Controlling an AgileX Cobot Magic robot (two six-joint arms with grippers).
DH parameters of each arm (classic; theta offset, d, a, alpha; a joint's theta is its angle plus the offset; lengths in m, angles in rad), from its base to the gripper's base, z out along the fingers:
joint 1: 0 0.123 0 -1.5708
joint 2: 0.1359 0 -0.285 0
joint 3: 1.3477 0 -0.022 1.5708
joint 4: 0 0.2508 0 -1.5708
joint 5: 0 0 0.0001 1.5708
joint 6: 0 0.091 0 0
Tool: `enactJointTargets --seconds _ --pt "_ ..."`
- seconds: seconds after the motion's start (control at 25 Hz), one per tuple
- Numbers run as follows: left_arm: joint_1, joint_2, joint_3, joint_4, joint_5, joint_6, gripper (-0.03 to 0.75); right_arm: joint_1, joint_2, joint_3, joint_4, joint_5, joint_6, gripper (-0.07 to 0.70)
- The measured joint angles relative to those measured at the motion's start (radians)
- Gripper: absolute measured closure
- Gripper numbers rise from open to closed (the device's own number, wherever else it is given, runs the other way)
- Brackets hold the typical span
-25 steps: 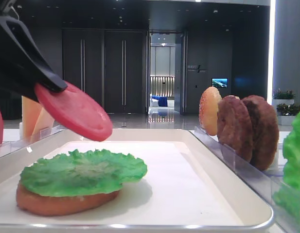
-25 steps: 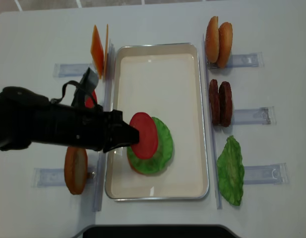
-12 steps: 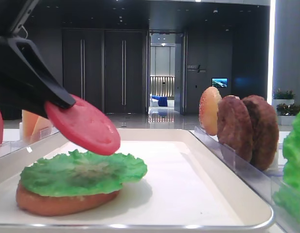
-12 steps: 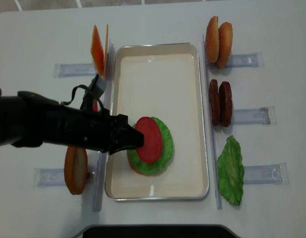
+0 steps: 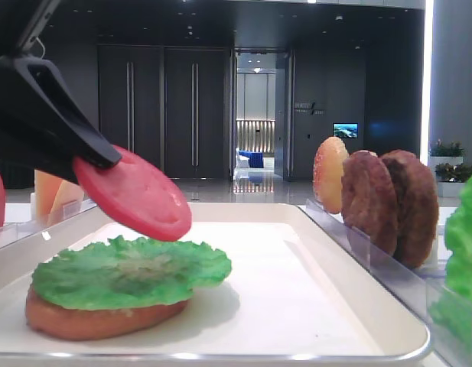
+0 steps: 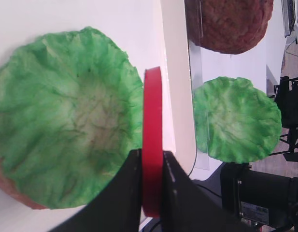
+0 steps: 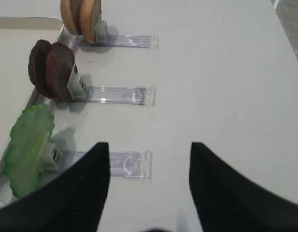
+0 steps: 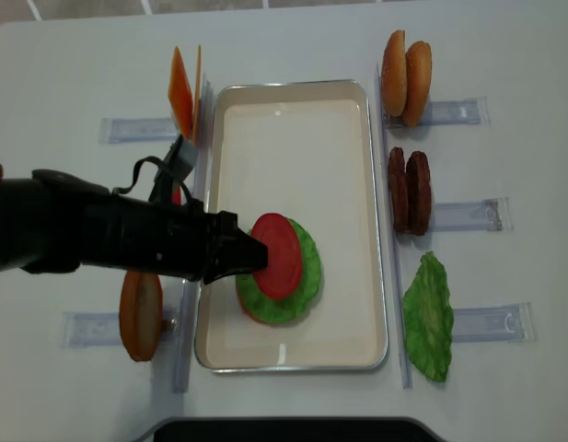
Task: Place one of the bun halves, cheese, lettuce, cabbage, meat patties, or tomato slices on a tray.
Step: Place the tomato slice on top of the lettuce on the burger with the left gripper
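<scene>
**Tomato slice hangs over the lettuce**

While you look at the tray [image 8: 293, 354] in mid-frame of the overhead view, note the lettuce [image 8: 307, 276] on a bun half [image 5: 90, 319] at its lower middle. Your left claw [image 8: 251, 258] pinches a tomato slice [image 8: 278, 255] by its left edge, directly above that leaf. Only the low side view shows the slice tilted, apparently just clear of the leaf. Your right claw [image 7: 149, 159] stands wide, holding nothing.

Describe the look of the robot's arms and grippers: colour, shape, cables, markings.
The left arm is bulky and matte black, narrowing to the left gripper, whose flat black fingers taper to a point. A black cable loops above the arm to a small grey block. The right gripper shows two broad, black, wedge-shaped fingers. No markings are visible.
</scene>
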Motion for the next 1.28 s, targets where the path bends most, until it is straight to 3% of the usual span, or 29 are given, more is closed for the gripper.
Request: enactJointTargets --seconds 1.08,1.2,1.28 --pt "0.000 0.063 0.000 -0.026 -0.003 0.063 0.658 0.000 0.000 0.000 0.000 0.000 0.000 0.272" --pt "0.000 0.063 0.000 -0.026 -0.005 0.058 0.629 0.000 0.000 0.000 0.000 0.000 0.000 0.272" --pt "0.000 0.063 0.000 -0.027 -0.007 0.049 0.567 0.000 0.000 0.000 0.000 0.000 0.000 0.272"
